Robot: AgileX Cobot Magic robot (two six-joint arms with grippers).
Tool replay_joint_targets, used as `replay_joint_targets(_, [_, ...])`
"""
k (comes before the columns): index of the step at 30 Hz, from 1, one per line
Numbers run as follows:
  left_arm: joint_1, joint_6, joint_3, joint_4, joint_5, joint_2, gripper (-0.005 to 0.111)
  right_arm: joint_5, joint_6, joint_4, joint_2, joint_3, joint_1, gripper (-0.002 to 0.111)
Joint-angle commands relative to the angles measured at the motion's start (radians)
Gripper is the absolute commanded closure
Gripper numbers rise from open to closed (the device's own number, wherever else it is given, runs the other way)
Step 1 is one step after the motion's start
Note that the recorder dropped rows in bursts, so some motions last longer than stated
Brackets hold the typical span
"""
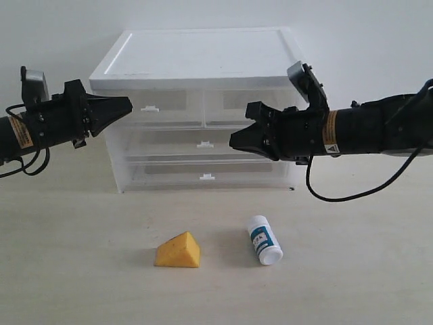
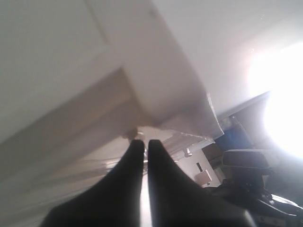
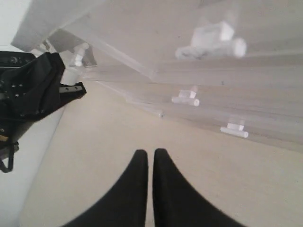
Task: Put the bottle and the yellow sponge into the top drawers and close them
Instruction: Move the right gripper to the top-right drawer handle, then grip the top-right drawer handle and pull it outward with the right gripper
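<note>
The yellow sponge [image 1: 178,251] lies on the table in front of the drawer unit, with the bottle [image 1: 264,240] on its side to its right. Both top drawers [image 1: 169,101] [image 1: 233,100] look pushed in. My left gripper [image 1: 128,103] [image 2: 142,142] is shut and empty, its tip just left of the left top drawer's white handle [image 1: 149,107]. The right gripper [image 1: 233,142] [image 3: 150,152] is shut and empty, hanging before the unit's right half, well above the bottle. The right top drawer's handle [image 3: 210,40] shows in the right wrist view.
The white drawer unit [image 1: 196,57] stands at the back against a pale wall, with two full-width drawers [image 1: 205,144] [image 1: 207,177] under the top pair. The left arm [image 3: 28,94] appears in the right wrist view. Bare table surrounds the sponge and bottle.
</note>
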Motion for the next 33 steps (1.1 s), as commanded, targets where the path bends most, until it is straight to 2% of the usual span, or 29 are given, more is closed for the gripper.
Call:
replay_joint_targets(1, [0.003, 0.009, -0.007, -0.085, 0.035, -0.002, 0.103, -0.032, 0.014, 0.009, -0.041, -0.001, -0.041, 0.104])
replay_joint_targets(3, [0.003, 0.009, -0.007, -0.085, 0.035, -0.002, 0.103, -0.033, 0.051, 0.009, -0.045, -0.001, -0.058, 0.091])
replay_joint_targets(7, [0.003, 0.009, -0.007, -0.083, 0.035, -0.002, 0.103, -0.008, 0.117, 0.009, -0.045, -0.001, -0.071, 0.049])
replay_joint_targets(9, [0.003, 0.009, -0.007, -0.083, 0.035, -0.002, 0.103, 0.012, 0.135, 0.017, -0.045, -0.001, -0.071, 0.042])
replay_joint_targets(15, [0.003, 0.009, -0.007, -0.083, 0.035, -0.002, 0.103, 0.060, 0.120, 0.115, -0.046, -0.003, -0.071, 0.059])
replay_joint_targets(18, [0.003, 0.009, -0.007, -0.083, 0.035, -0.002, 0.103, 0.063, 0.099, 0.174, -0.046, -0.003, -0.071, 0.063])
replay_joint_targets(29, [0.003, 0.009, -0.007, -0.081, 0.035, -0.002, 0.103, 0.147, 0.063, 0.266, -0.046, -0.003, -0.038, 0.065])
replay_joint_targets(33, [0.003, 0.009, -0.007, -0.079, 0.035, -0.002, 0.103, 0.191, -0.032, 0.370, -0.046, -0.003, -0.007, 0.069])
